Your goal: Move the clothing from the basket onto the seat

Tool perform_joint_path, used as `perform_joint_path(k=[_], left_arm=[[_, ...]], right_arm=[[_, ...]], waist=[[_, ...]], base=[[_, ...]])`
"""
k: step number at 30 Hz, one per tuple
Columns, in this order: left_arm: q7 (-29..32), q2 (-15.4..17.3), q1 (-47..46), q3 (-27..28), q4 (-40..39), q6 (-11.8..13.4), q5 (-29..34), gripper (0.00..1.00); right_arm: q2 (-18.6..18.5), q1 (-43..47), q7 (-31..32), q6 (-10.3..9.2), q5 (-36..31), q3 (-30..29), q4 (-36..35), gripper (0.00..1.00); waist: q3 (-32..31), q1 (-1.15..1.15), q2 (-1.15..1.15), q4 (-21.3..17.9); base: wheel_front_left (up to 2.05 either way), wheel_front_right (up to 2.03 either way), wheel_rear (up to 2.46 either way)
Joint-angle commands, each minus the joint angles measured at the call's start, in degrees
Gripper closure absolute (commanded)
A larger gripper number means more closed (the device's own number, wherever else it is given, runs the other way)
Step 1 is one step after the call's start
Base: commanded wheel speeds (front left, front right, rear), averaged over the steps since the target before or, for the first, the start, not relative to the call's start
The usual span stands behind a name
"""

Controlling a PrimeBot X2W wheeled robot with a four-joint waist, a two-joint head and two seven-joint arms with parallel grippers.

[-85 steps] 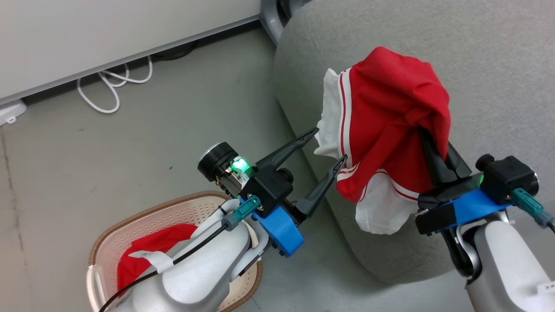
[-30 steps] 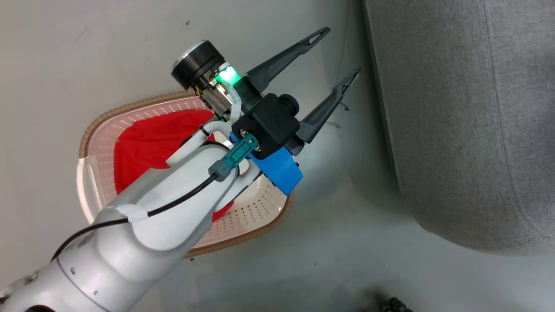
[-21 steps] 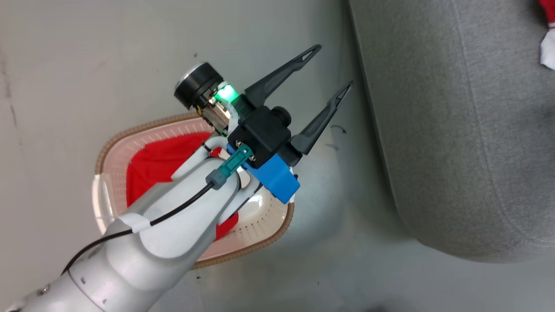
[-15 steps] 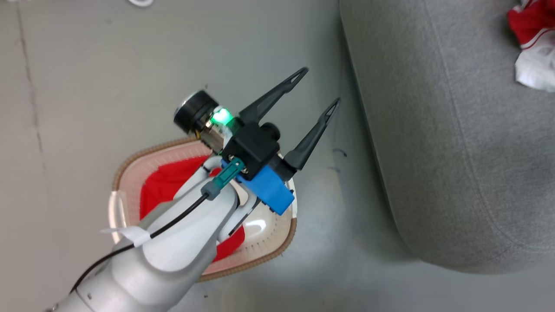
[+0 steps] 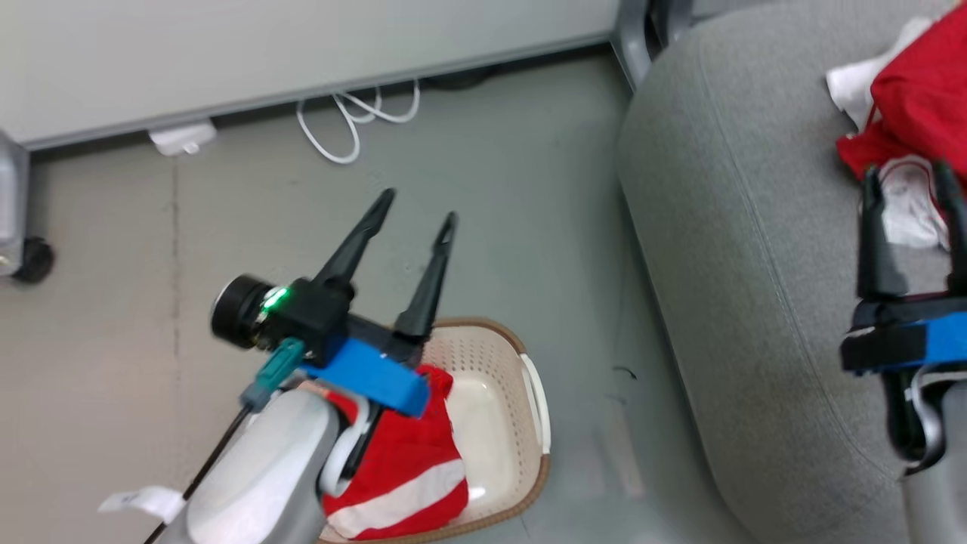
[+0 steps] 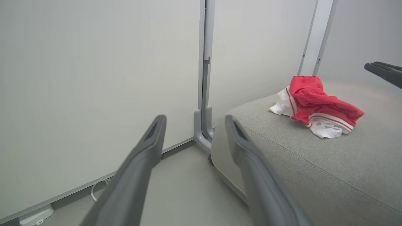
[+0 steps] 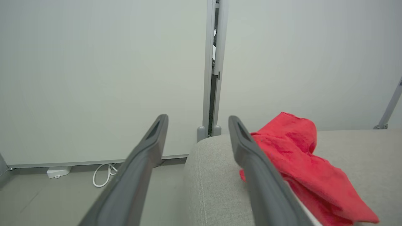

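Left gripper: raised over the far rim of the basket, my fingers pointing out above the floor. They are spread wide with nothing between them; my left wrist view looks straight through the gap to the partition panel. Right gripper: over the seat, fingers just as wide apart and empty. My right wrist view shows panel, a grey post, floor, the seat's rounded edge and a small red corner of the garment between them. In the head view my right tips stand either side of a white patch of the red garment; whether they touch it or hang above it I cannot tell. That garment lies crumpled on the seat cushion, red bunched on top, with white panel and striped trim showing at its edges. The second garment, red with a broad white band, lies heaped in the basket on the side away from the seat, partly under my left forearm. The cream bottom on the seat side is bare. The basket stands on the floor beside the seat, not touching it, with a strip of floor between and one white handle facing the seat. At the foot of the panel lie a looped white cable and a small white box. A black caster sits at the left edge of the head view.
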Motion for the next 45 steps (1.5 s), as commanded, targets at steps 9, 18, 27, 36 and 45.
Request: perform_joint_path(k=[9, 18, 27, 36, 45], left_arm=[[-0.20, -0.89, 9.94, 12.37, -2.66, -1.03, 2.54, 0.00], [-0.20, -3.68, 17.29, 20.55, -2.97, -3.22, 5.98, 0.00], [-0.20, -6.32, 22.67, 25.95, -2.72, -5.41, 9.18, 0.00], [-0.20, -8.16, 25.13, 30.30, -3.28, -6.52, 11.23, 0.00], [-0.21, -9.25, 25.75, 32.05, -3.11, -7.40, 12.61, 0.00]], right_arm=[[3.91, 7.32, -0.19, 0.03, 0.04, 3.77, -3.68, 0.00], [6.60, 13.54, -0.19, 0.03, -1.79, 3.39, -5.65, 0.00], [8.58, 18.90, -0.19, 0.03, -2.02, 3.17, -4.85, 0.00], [9.48, 19.97, -0.19, 0.03, -2.14, 3.57, -4.35, 0.00], [9.80, 20.29, -0.19, 0.03, -2.04, 4.02, -4.44, 0.00]], waist=[[-7.29, 0.01, 0.00, 6.24], [-10.72, 0.01, 0.00, 8.69], [-13.62, 0.01, 0.00, 9.58], [-14.78, 0.01, 0.00, 10.04], [-15.20, 0.01, 0.00, 10.26]], base=[[0.00, 0.00, 0.00], [0.00, 0.00, 0.00], [0.00, 0.00, 0.00], [0.00, 0.00, 0.00], [0.00, 0.00, 0.00]])
